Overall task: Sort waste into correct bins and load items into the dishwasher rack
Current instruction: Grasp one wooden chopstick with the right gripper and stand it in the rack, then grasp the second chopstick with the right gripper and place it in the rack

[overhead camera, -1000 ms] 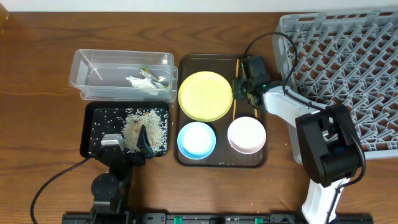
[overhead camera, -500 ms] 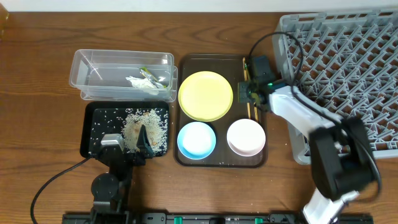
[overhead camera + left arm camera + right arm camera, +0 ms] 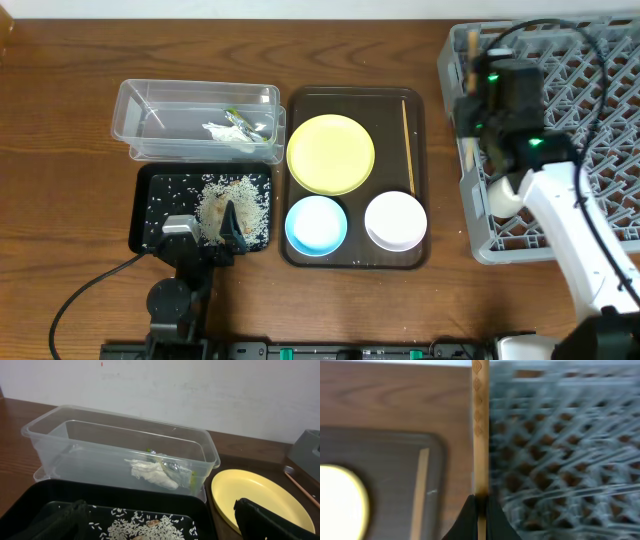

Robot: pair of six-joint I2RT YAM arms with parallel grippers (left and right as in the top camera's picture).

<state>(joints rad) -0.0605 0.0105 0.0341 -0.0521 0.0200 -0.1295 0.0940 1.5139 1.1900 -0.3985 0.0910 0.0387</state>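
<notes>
Lifted from the brown tray (image 3: pixel 345 100) since the earlier frame, one chopstick (image 3: pixel 480 420) is held pinched in the closed jaws of the right gripper (image 3: pixel 480 506) above the left wall of the dishwasher rack (image 3: pixel 600 150), and should be carried well inside and laid across the lattice before release.

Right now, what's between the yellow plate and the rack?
Loose chopstick on the brown tray, apart from the yellow plate; then tray rim and bare table before the rack. Overhead view.
</notes>
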